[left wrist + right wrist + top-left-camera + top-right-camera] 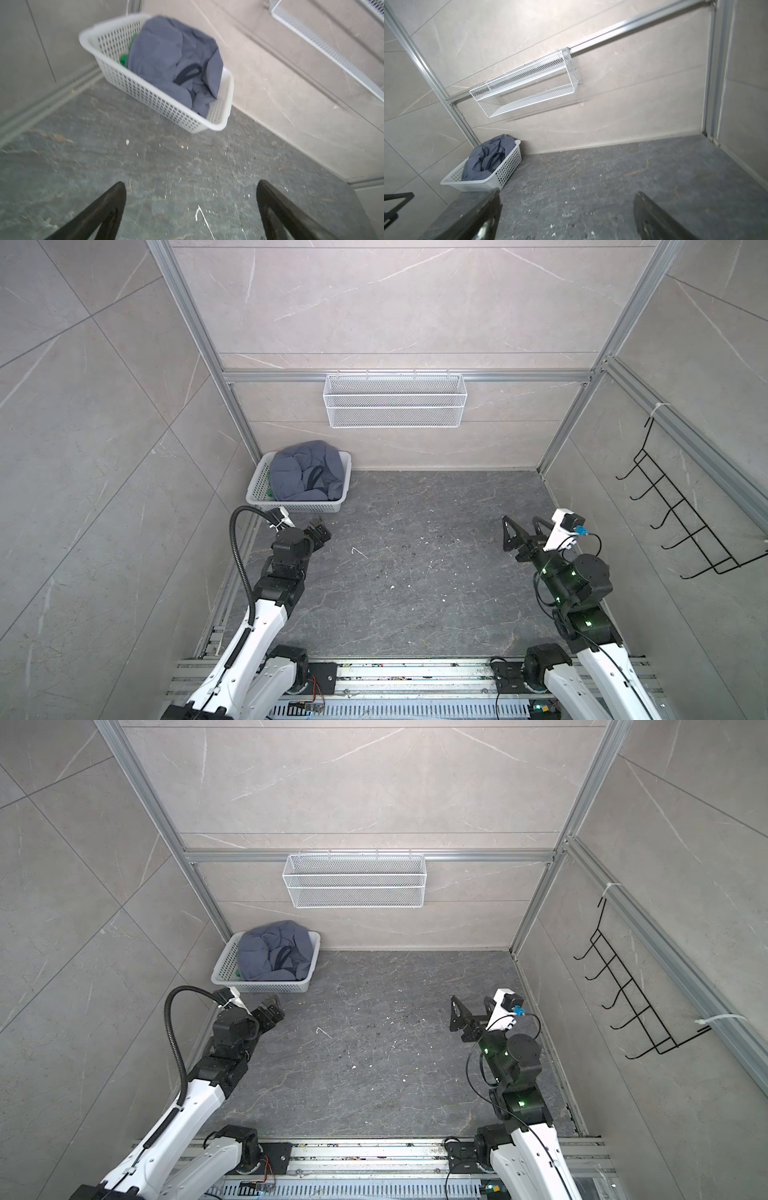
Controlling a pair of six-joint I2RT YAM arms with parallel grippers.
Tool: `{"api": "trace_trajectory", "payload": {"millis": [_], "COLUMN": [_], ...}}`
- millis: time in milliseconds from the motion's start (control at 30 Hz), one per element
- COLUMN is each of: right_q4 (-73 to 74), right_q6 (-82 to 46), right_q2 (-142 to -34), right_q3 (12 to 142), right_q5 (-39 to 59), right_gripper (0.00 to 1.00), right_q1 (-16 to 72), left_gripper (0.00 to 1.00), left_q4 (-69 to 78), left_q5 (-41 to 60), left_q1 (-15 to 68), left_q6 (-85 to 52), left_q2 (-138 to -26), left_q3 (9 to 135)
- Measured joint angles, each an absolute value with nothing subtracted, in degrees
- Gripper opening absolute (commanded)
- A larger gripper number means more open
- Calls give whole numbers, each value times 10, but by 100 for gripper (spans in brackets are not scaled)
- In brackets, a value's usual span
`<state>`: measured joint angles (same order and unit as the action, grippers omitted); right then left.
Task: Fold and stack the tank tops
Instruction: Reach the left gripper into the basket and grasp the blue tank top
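Both unfolded, both jaws wide

The slate-blue tank top (305,470), dark-trimmed, lies heaped in the white basket (291,506) at the far left corner. It hides all but a sliver of the green tank top (124,59). The left gripper (191,184) and right gripper (568,191) gape empty.

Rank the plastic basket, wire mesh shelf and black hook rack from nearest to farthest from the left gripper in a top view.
From the left gripper:
1. Plastic basket: just beyond it, far-left corner.
2. Wire mesh shelf: on the back wall, middle.
3. Black hook rack: across the cell, right wall.
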<state>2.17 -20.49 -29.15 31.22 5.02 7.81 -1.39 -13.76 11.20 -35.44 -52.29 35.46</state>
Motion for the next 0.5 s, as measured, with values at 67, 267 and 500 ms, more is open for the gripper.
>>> {"api": "trace_trajectory", "payload": {"millis": [67, 267, 500], "right_q4": [-15, -81, -110], "right_q6": [-225, -253, -260], "right_q2": [-270, -219, -223], "right_q3": [309, 298, 299], "right_q5": [43, 20, 40], "right_gripper": [99, 99, 99], "right_q1": [78, 78, 78], "left_gripper": [100, 100, 100], "left_q4": [-20, -91, -139], "left_q5": [-112, -103, -119], "left_q1": [112, 111, 72], "left_q6": [-362, -355, -334], "left_q2": [-561, -734, -898], "left_q3": [365, 526, 724]}}
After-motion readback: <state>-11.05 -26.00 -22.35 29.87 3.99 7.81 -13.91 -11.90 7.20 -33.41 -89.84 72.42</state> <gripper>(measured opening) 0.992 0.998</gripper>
